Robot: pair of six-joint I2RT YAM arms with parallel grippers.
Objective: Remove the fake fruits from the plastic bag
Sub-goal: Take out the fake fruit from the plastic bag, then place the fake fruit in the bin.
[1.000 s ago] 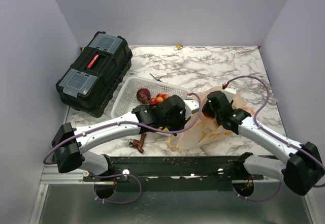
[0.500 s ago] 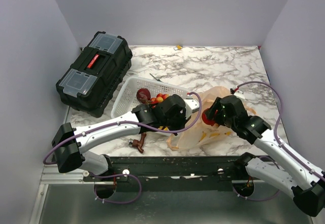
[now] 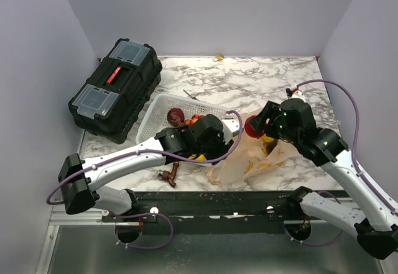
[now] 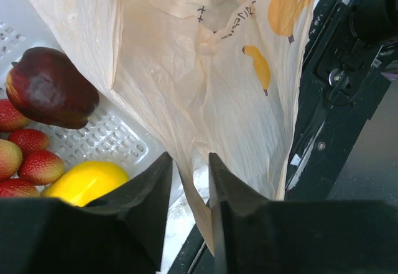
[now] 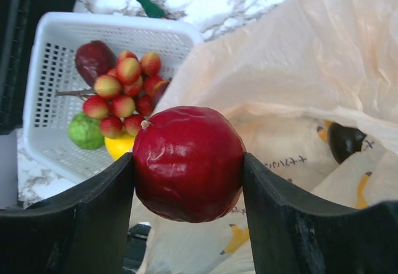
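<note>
Right gripper [image 5: 188, 184]: clamped on a red apple [image 5: 186, 153], fingers pressed to both its sides.
Bag [image 5: 311, 69]: spread just beneath and behind the held apple.
Left gripper [image 4: 189, 165]: jaws narrowly parted, a bag fold hanging between them.
Basket [image 5: 112, 20]: beside it, filled with fruits [image 5: 124, 94].

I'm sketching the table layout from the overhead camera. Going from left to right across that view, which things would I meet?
In order: black toolbox → white basket → plastic bag. The red fruit overlaps the bag, so it is left out.
</note>
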